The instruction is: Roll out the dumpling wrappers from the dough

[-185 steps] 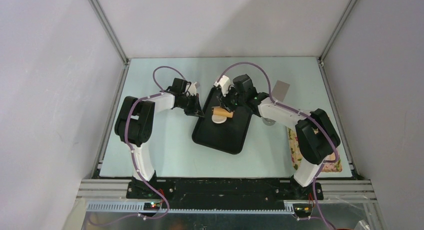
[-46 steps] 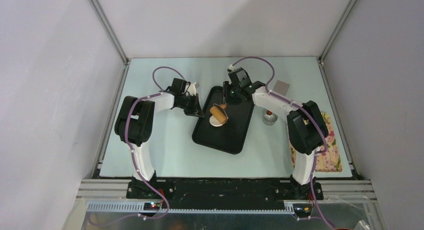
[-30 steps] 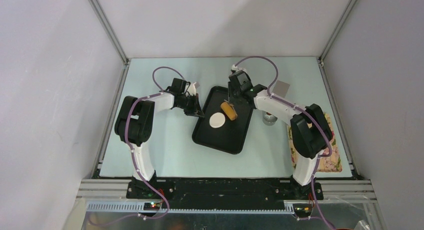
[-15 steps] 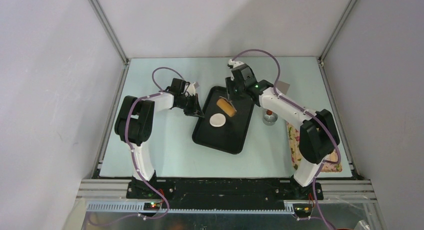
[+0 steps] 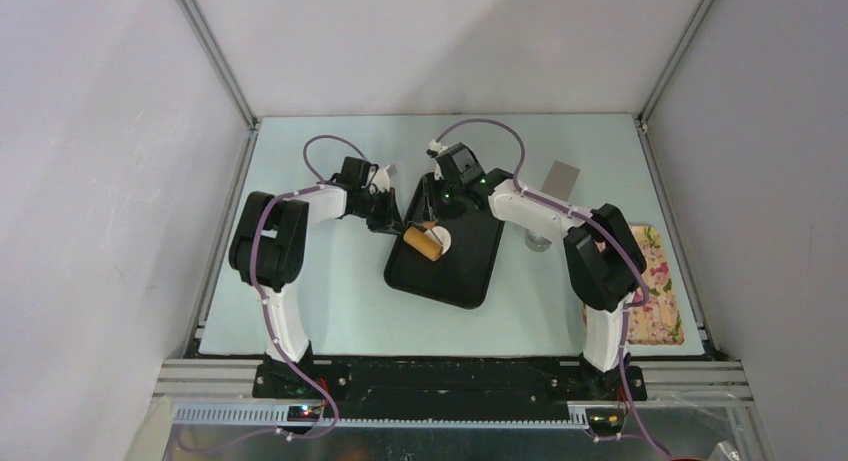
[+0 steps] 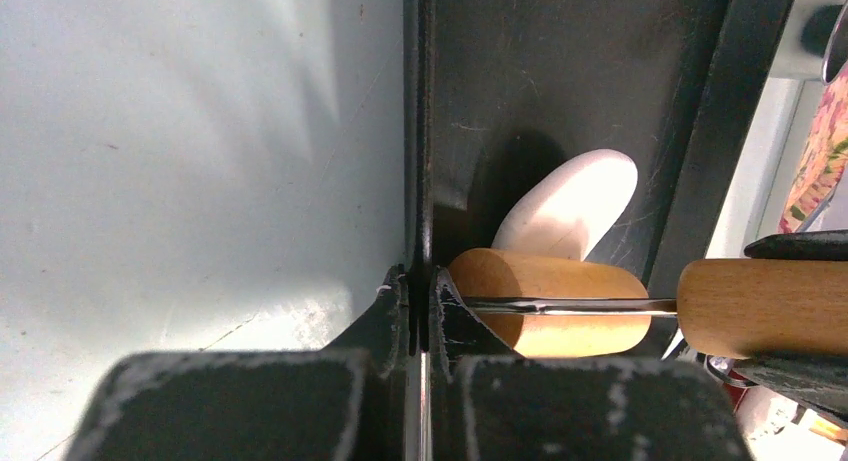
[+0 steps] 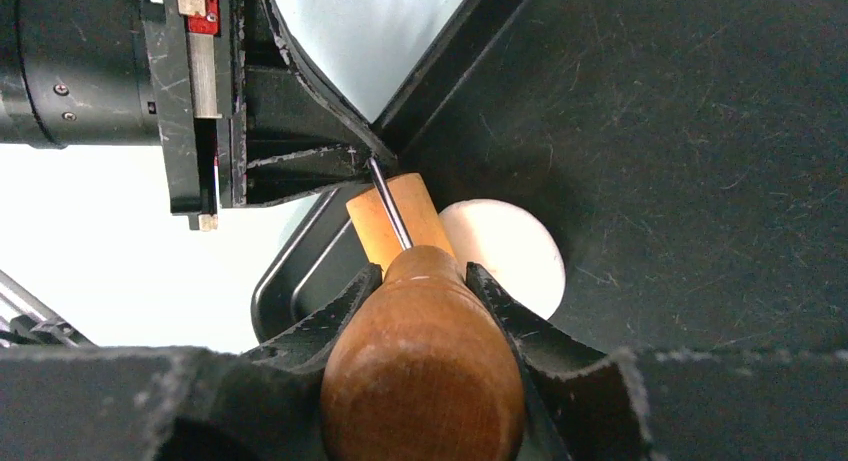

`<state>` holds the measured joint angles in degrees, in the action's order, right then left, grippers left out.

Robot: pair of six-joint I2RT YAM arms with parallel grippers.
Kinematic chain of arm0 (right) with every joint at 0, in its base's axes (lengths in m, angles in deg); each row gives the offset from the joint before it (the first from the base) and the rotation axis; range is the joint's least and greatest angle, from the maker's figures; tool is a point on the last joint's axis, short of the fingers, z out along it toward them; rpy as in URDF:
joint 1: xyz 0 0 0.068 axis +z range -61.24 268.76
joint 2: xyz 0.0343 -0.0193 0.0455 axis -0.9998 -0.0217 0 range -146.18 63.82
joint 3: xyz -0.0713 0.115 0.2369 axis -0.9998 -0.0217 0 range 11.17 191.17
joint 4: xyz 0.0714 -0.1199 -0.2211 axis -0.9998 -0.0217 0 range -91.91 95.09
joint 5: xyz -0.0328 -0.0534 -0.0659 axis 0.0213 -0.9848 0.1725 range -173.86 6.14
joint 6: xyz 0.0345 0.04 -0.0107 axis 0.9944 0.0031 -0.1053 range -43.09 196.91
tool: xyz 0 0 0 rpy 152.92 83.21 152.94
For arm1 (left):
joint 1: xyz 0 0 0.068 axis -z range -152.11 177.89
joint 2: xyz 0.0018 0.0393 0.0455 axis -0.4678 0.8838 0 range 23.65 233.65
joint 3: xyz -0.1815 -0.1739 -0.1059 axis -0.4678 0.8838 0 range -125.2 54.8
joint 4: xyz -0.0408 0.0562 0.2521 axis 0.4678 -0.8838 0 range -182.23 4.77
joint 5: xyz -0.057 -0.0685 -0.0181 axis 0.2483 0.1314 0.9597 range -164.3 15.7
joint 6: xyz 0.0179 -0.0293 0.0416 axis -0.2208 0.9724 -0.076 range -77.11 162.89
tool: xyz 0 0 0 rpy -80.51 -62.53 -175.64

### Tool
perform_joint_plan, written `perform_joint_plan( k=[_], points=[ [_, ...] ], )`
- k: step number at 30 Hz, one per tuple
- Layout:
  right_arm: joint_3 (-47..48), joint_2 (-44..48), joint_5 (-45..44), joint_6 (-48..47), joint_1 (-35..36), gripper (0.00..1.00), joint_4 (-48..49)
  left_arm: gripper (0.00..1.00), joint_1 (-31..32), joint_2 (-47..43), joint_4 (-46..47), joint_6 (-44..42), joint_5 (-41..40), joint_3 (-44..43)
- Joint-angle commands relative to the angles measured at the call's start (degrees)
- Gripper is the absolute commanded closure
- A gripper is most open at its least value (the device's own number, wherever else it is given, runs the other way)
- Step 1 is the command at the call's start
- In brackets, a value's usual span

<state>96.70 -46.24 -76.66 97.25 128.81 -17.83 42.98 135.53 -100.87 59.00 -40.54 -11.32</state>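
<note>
On the desk, centre: black tray (image 5: 455, 271), its floor scuffed, standing between the two arms.
Dough (image 6: 575, 201): one white piece, already flattened to a rounded disc. It lies flat on the tray floor close to the left rim and is partly hidden under the roller.
Rolling pin (image 6: 545, 301): short wooden roller on a wire yoke with a wooden handle. The roller sits across the disc's edge nearest the left rim and looks to be touching it.
Left hand (image 6: 420, 291): pinched shut on the tray's left rim, one finger inside and one outside, apparently steadying the tray.
Right hand (image 7: 425, 281): closed around the pin's handle, fingers held apart only by the handle's girth.
Done, as judged: the lump is pressed out into a disc with a smooth outline.
Left, as judged: the disc looks thick at its rim from the left wrist, so more passes seem needed. No finished wrapper or second piece of dough is in sight.
Also on the desk: steel cup (image 5: 538, 243) right of the tray, grey card (image 5: 563, 181), floral cloth (image 5: 655, 291).
</note>
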Motion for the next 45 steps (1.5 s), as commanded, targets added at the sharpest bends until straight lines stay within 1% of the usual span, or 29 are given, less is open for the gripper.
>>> perform_joint_plan(
  k=[1, 4, 9, 12, 16, 21, 25, 28, 29, 31, 33, 35, 41, 45],
  points=[
    [-3.4, 0.5, -1.3, 0.5, 0.3, 1.00, -0.5, 1.00, -0.4, 2.5, -5.5, -0.8, -2.6, 1.0],
    [-7.1, 1.9, -4.6, -0.3, -1.3, 1.00, -1.0, 1.00, -0.6, 2.4, -5.5, -0.8, -2.4, 1.1],
    [-10.4, 2.9, -8.4, -1.2, -7.5, 1.00, -1.6, 1.00, -1.0, 2.7, -5.5, -0.6, -1.5, 0.9],
    [-11.0, 3.2, -7.9, -0.9, -10.8, 1.00, -1.6, 1.00, -1.3, 2.9, -5.5, -0.4, -1.0, 0.9],
    [-11.0, 3.3, -6.3, -0.6, -12.5, 1.00, -1.7, 1.00, -1.3, 3.2, -5.5, -0.3, -0.9, 0.7],
    [-11.7, 3.6, -7.2, -1.8, -12.6, 1.00, -1.8, 1.00, -1.5, 3.3, -5.5, -0.2, -0.7, 0.7],
    [-10.6, 7.6, -6.7, -4.6, -12.8, 1.00, 0.5, 1.00, -1.6, 3.3, -5.5, -0.2, -0.7, 0.7],
    [-7.7, 11.9, -2.0, -7.5, -12.8, 1.00, 0.8, 1.00, -1.5, 3.4, -5.5, -0.1, -0.6, 0.6],
    [-7.0, 12.5, 1.4, -8.3, -12.7, 1.00, 0.7, 1.00, -1.5, 3.4, -5.5, -0.1, -0.7, 0.6],
    [-5.0, 13.6, 5.1, -9.9, -11.7, 1.00, -0.4, 1.00, -1.5, 3.5, -5.5, 0.0, -0.6, 0.7],
    [-3.1, 13.1, 6.6, -12.0, -10.1, 1.00, -2.2, 1.00, -1.5, 3.5, -5.5, 0.0, -0.7, 0.6],
    [-2.1, 12.4, 6.2, -13.9, -8.1, 1.00, -3.3, 1.00, -1.6, 3.6, -5.5, 0.0, -0.7, 0.6],
    [-1.6, 8.3, 5.4, -17.5, -4.8, 1.00, -0.6, 1.00, -1.6, 3.6, -5.5, 0.1, -0.7, 0.6],
    [-1.0, 4.9, 4.7, -19.9, -3.6, 1.00, -1.1, 1.00, -1.6, 3.4, -5.5, 0.0, -0.8, 0.6]
  ],
)
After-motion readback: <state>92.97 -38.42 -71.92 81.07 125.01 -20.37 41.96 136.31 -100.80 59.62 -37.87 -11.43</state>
